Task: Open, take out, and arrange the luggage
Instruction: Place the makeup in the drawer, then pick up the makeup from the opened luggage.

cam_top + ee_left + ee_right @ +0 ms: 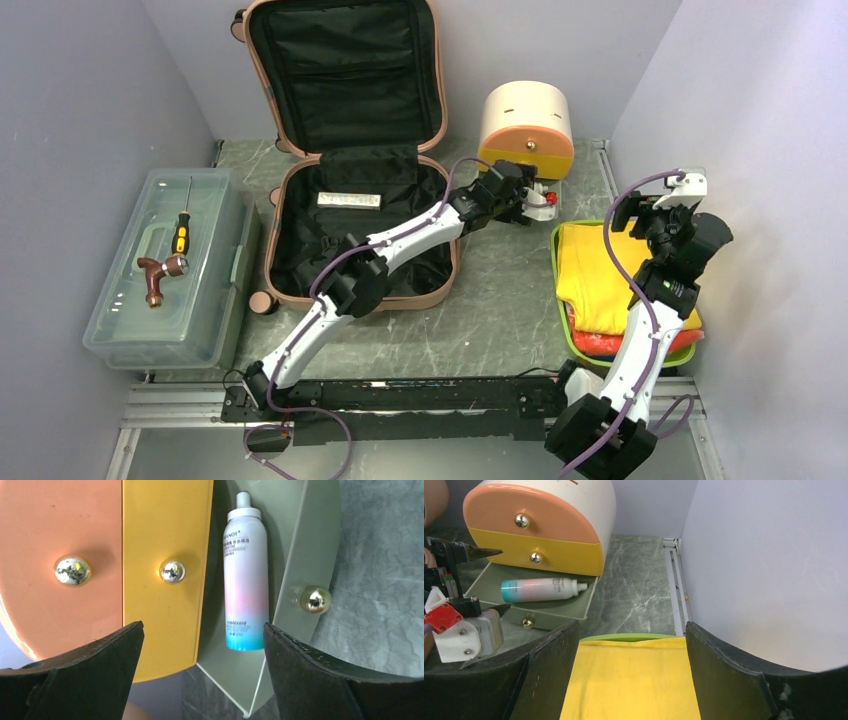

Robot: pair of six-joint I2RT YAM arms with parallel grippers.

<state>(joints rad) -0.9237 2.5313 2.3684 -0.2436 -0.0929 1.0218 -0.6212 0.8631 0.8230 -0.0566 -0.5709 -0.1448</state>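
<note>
1. Jaws of the left gripper (200,685) stand wide apart with nothing between them. It hovers over the pulled-out bottom drawer (305,540) of a small drawer cabinet (525,120).
2. The right gripper (631,675) is also spread and empty, poised above a folded yellow cloth (629,702).
3. The table (500,310) has a grey-green marbled finish. Plain pale walls (90,100) close it in at the left, back and right, and a metal rail (170,405) runs along the near edge.
4. The luggage (345,80) lies open at the back, left of centre. Its lower shell is flat on the table and its lid leans up against the rear wall. It has a salmon-pink hard shell, rounded corners and black fabric lining. A flat silvery packet (349,200) rests inside, and the left arm reaches across the lower shell.
5. A spray bottle (245,575) lies on its side in the drawer, fading from white through pink to turquoise. Above it are glossy yellow and salmon drawer fronts, each with a round gold knob (172,571).
6. A lime-green tray (556,260) at the right holds the cloth over an orange-red layer.
7. A clear plastic bin (120,320) at the left carries a screwdriver (181,230) and a brown tool (155,280) on its lid.
</note>
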